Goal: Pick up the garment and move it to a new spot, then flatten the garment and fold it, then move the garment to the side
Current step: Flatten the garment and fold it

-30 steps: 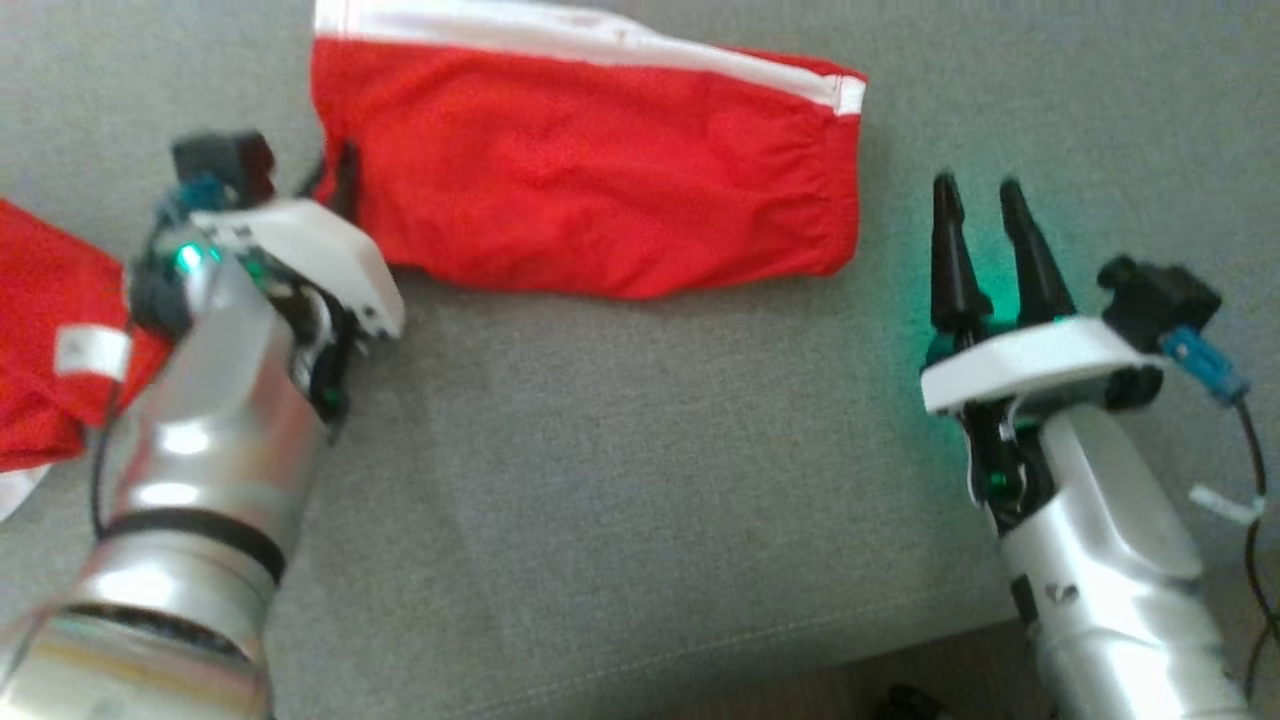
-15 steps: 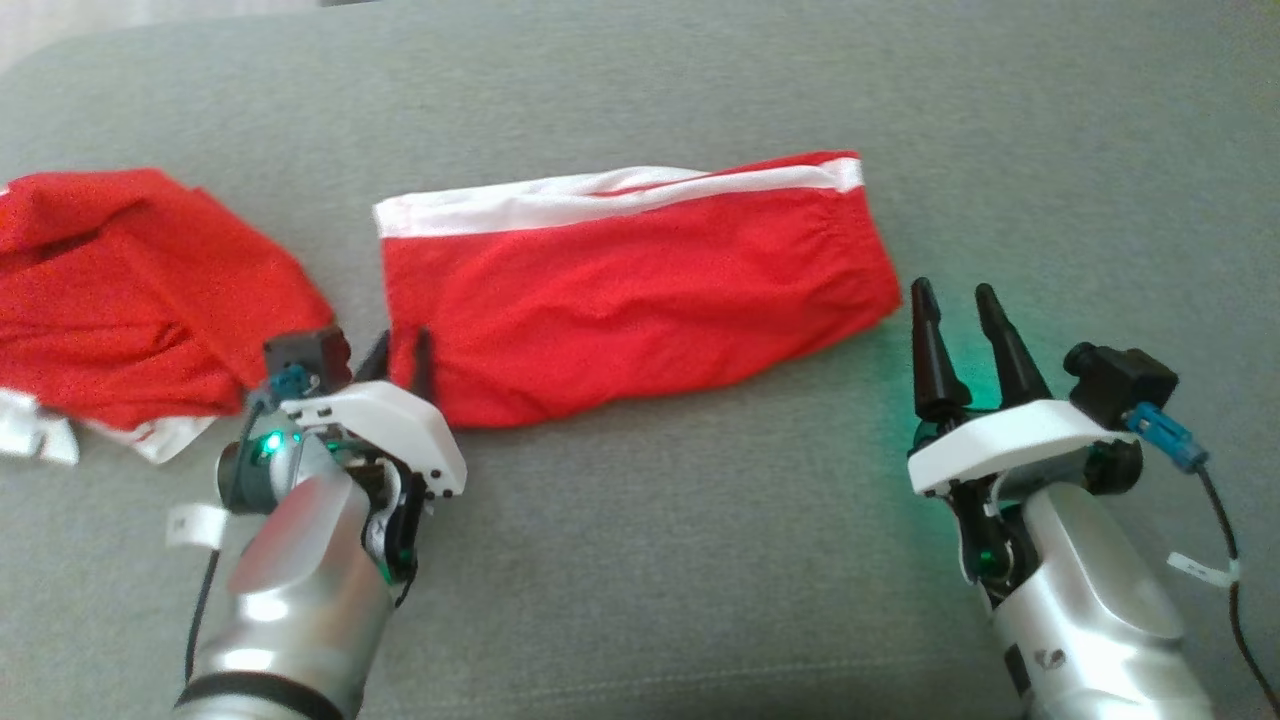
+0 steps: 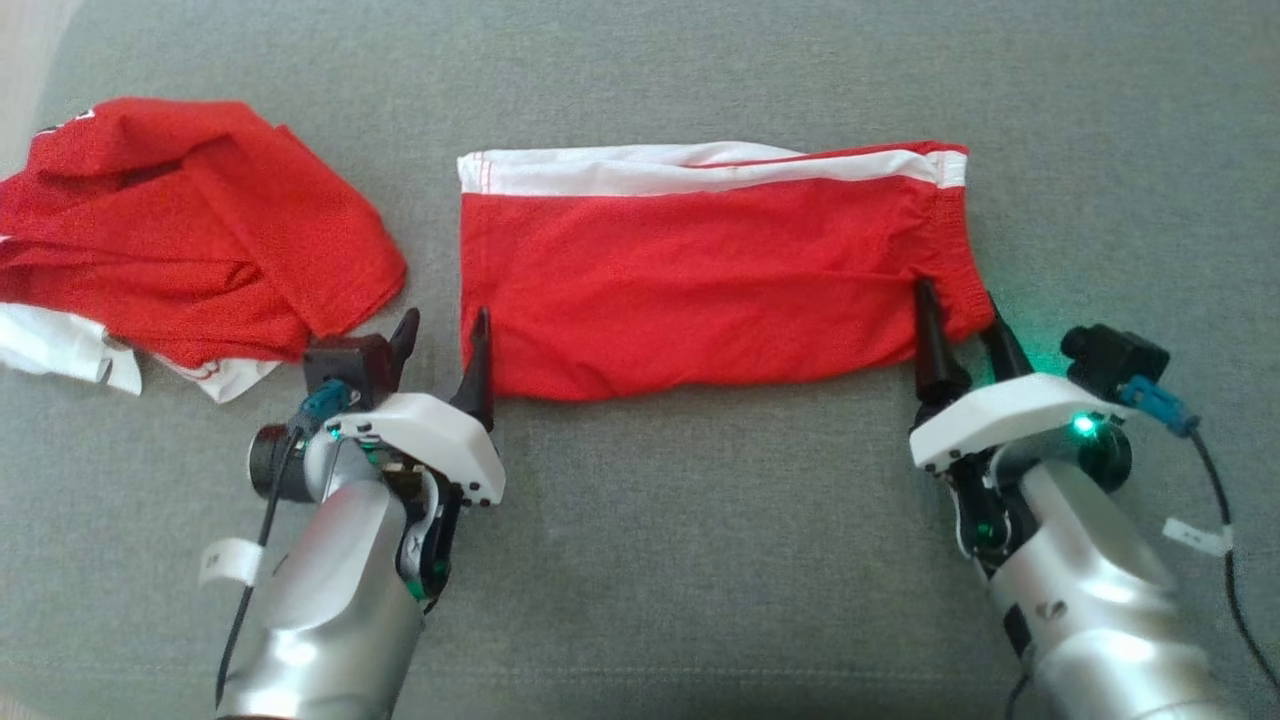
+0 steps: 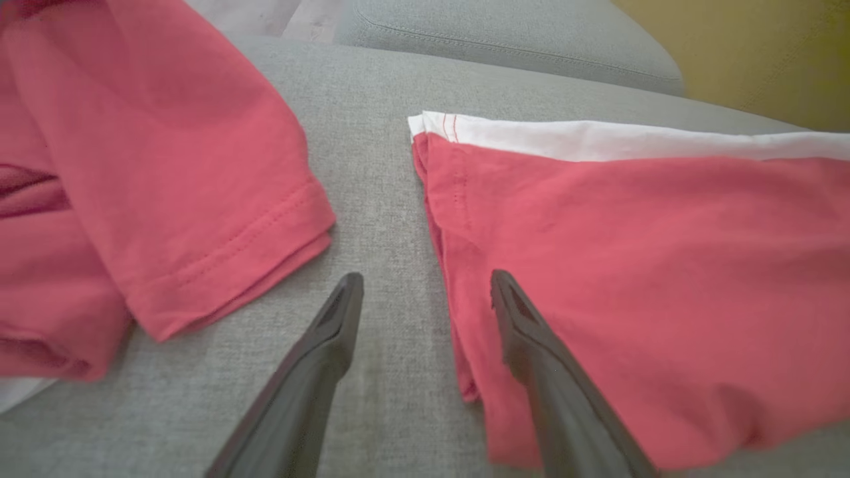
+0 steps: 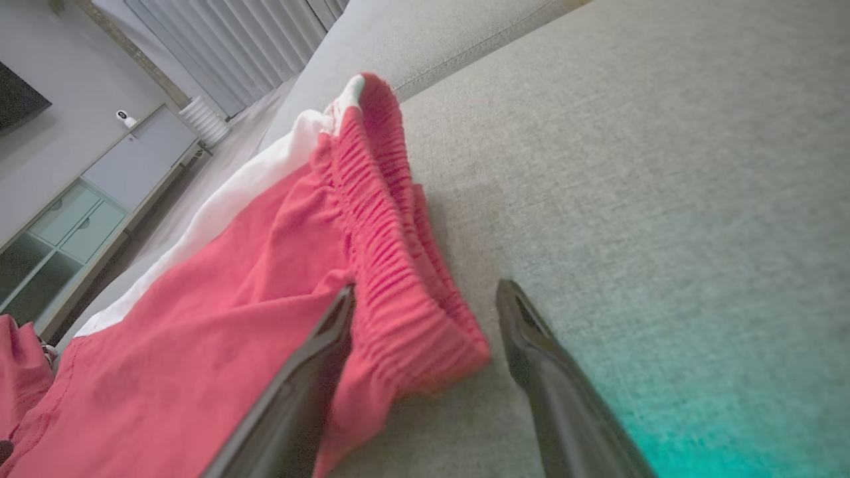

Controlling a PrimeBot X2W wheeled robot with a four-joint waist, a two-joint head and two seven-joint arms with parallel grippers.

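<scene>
Red shorts [image 3: 700, 280] with a white side stripe lie folded flat on the grey cushion, waistband to the right. My left gripper [image 3: 444, 325] stands open at their near left corner. In the left wrist view one finger [image 4: 531, 332] rests over the red shorts [image 4: 631, 265], the other on bare cushion, and the hem edge runs between them. My right gripper [image 3: 957, 305] is open at the near right corner. In the right wrist view the gathered waistband [image 5: 398, 279] sits between its open jaws, not pinched.
A second red garment [image 3: 190, 230] with white trim lies crumpled at the far left, close to my left gripper, and shows again as a red garment [image 4: 133, 166]. Grey cushion [image 3: 700, 550] spreads in front. A pale cabinet [image 5: 80, 206] stands beyond the sofa.
The head camera has shifted. The left gripper has opened at the shorts' near left corner, and the right one now straddles the waistband corner.
</scene>
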